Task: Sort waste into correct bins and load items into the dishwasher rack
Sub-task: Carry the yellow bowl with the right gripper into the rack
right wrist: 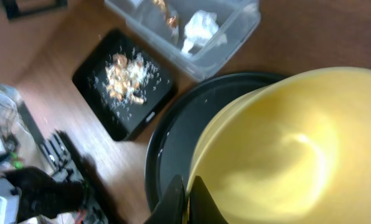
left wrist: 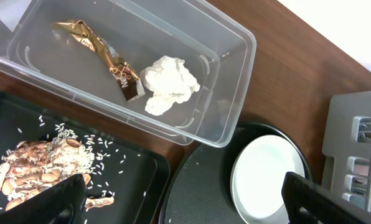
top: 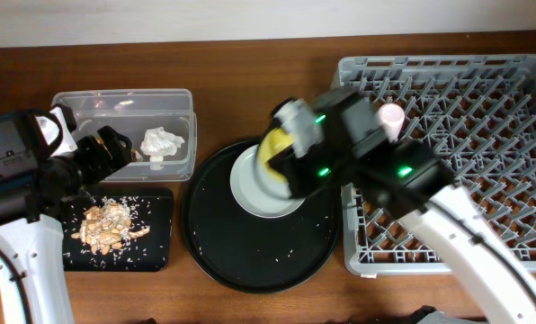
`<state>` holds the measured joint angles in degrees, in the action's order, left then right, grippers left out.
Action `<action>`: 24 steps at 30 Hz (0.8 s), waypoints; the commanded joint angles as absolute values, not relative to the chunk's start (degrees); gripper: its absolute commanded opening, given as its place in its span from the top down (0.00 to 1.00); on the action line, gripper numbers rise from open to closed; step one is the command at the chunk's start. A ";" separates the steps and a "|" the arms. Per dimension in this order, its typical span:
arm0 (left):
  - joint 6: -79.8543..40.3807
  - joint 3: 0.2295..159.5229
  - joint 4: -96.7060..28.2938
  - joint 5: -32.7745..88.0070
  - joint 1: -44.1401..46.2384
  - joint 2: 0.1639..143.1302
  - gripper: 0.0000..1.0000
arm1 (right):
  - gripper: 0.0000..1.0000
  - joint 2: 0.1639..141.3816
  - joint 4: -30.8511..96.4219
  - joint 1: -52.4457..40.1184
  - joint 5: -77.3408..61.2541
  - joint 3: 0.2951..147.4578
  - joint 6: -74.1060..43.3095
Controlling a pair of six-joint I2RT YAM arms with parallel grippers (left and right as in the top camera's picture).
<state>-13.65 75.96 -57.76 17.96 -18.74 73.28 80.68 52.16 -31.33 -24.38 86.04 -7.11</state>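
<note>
My right gripper (top: 286,148) is shut on the rim of the yellow bowl (top: 272,151) and holds it tilted above the pale plate (top: 254,198); the wrist view shows the jaws (right wrist: 188,199) pinching the bowl's edge (right wrist: 285,149). My left gripper (top: 115,148) is open and empty, over the black tray and tub edge (left wrist: 185,205). The clear tub (left wrist: 235,93) holds the gold wrapper (left wrist: 101,53) and white tissue (left wrist: 169,84). Food scraps with rice (top: 106,225) lie on the flat black tray (top: 156,252). A pink cup (top: 391,117) stands in the grey rack (top: 484,153). Blue cup and chopsticks are out of view.
The plate sits on a large round black tray (top: 259,261) between the flat tray and the rack, with a few rice grains on it. The tub (top: 124,101) stands at the back left. Wooden table (top: 250,63) all around.
</note>
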 commanded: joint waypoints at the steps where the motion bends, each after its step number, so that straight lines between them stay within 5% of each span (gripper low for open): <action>1: -13.15 76.12 -57.76 17.72 -18.96 72.34 0.01 | 0.96 79.72 51.37 -15.20 -36.49 87.02 -3.22; 6: -13.15 76.12 -57.76 17.72 -18.96 72.36 0.01 | 0.96 83.79 41.08 14.66 -47.70 87.02 -0.64; 13: -13.15 76.12 -57.76 17.72 -18.96 72.36 0.01 | 0.96 109.25 18.39 27.68 -88.68 87.02 -0.67; 17: -13.17 76.12 -57.76 17.72 -18.96 72.36 0.01 | 0.96 117.14 16.21 27.83 -88.16 87.02 1.13; 24: -13.15 76.12 -57.76 17.72 -18.96 72.36 0.01 | 0.96 118.56 21.58 27.90 -67.35 86.15 1.10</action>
